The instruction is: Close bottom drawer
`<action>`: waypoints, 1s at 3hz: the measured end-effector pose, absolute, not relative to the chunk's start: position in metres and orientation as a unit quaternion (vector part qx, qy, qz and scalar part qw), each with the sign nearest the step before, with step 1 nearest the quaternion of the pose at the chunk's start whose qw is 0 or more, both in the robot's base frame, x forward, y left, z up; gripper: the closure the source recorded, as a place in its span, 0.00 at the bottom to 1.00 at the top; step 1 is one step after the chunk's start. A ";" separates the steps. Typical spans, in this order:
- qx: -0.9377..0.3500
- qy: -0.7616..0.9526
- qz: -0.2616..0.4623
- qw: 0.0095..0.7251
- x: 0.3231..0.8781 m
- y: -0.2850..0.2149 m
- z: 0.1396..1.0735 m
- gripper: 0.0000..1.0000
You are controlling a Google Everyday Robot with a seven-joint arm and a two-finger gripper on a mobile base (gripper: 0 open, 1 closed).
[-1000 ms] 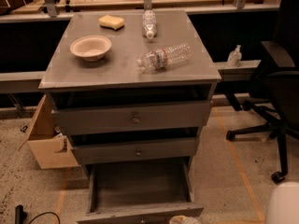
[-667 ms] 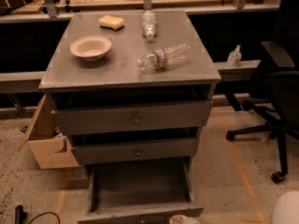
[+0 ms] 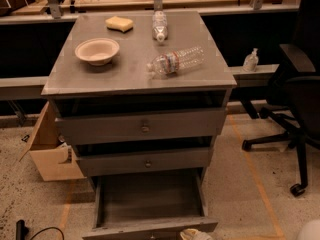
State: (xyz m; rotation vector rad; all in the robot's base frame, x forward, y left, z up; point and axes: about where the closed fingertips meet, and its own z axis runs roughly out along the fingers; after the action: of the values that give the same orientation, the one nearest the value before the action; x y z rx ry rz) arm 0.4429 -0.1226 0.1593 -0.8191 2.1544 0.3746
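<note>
Okay, your bottom drawer (image 3: 150, 201) sits pulled way out below the cabinet (image 3: 135, 71), with the gripper (image 3: 195, 234) at its front edge. Can't tell if it's open or closed. Push off-centre and it might skew and jam.

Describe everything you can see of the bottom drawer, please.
The bottom drawer is a plain grey box, metal or painted wood by its look. It stands wide open, sticking far out below the middle drawer. Its flat floor and low side walls are in view, and nothing shows inside. Its front panel runs along the picture's lower edge and is partly cut off. The gripper sits at that edge, by the panel's right part. Whether it touches the panel is unclear.
</note>
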 end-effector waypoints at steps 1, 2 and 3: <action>-0.317 0.848 0.136 0.402 0.451 -0.127 0.157 1.00; -0.317 0.848 0.136 0.402 0.451 -0.127 0.157 1.00; -0.315 0.848 0.131 0.406 0.455 -0.128 0.156 1.00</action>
State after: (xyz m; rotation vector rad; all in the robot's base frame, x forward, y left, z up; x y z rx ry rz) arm 0.4551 -0.1284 0.1563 -0.7954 2.1393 0.3316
